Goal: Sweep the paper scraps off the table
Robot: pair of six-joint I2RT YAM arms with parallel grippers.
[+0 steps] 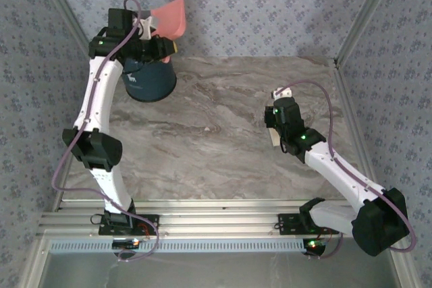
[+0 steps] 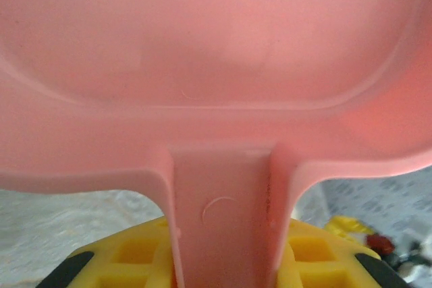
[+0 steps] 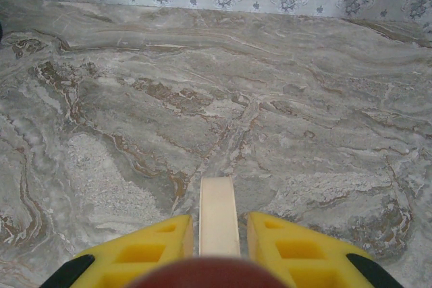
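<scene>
Above the bin point(image 1: 150, 80), left claw point(image 2: 226, 261) clamps the pink dustpan point(image 1: 170, 17); right of the bin, right claw point(image 3: 217, 234) pinches a cream handle point(image 3: 217, 210) over the surface point(image 1: 216, 119). We judge it's the dumping step; where the paper scraps are we can't tell; next, tilt the pan into the bin

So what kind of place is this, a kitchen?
Probably a robot test booth, not a kitchen: a left arm and a right arm bolted to metal rails, a marble-look table, and patterned walls closing it in.
</scene>
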